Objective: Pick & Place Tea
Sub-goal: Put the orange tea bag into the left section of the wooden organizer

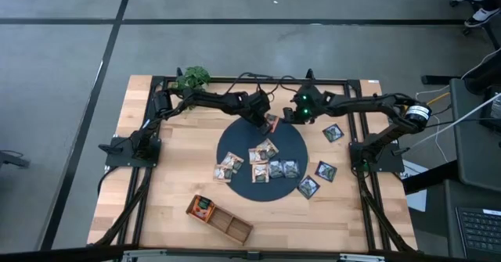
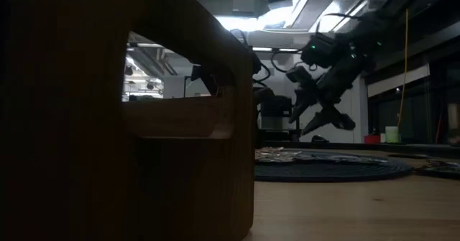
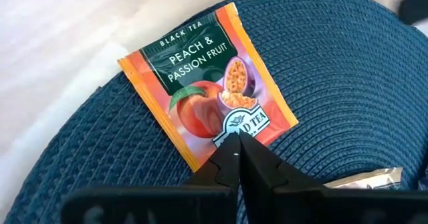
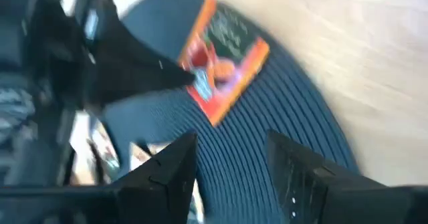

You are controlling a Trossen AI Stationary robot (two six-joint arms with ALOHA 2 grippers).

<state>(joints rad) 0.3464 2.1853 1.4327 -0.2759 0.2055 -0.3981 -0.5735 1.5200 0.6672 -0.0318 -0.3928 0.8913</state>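
An orange tea sachet [image 3: 207,93] with a dark green label is over the far edge of the round blue mat [image 1: 235,145]. My left gripper [image 3: 235,147] is shut on it. My right gripper [image 4: 231,157] hovers open just to the right of it, above the mat's far right edge, with nothing between its fingers. In the low view the right gripper [image 2: 327,122] hangs well above the mat. Several more sachets [image 1: 264,152] lie flat on the mat. Three dark ones [image 1: 326,170] lie on the wood to its right. My left gripper pinches the orange sachet at the middle of its near edge [image 3: 231,127], beside the printed logo, between the two shut fingertips. The fingers slant down from the table's left. The sachet spreads out beyond the tips over the mat's edge; whether it rests on the mat I cannot tell.
The long brown compartment tray [image 1: 223,219] lies near the front edge with an orange sachet in its left end, and it fills the low view's left side [image 2: 122,126]. A green plant [image 1: 192,77] stands at the far left corner. Bare wood lies left of the mat.
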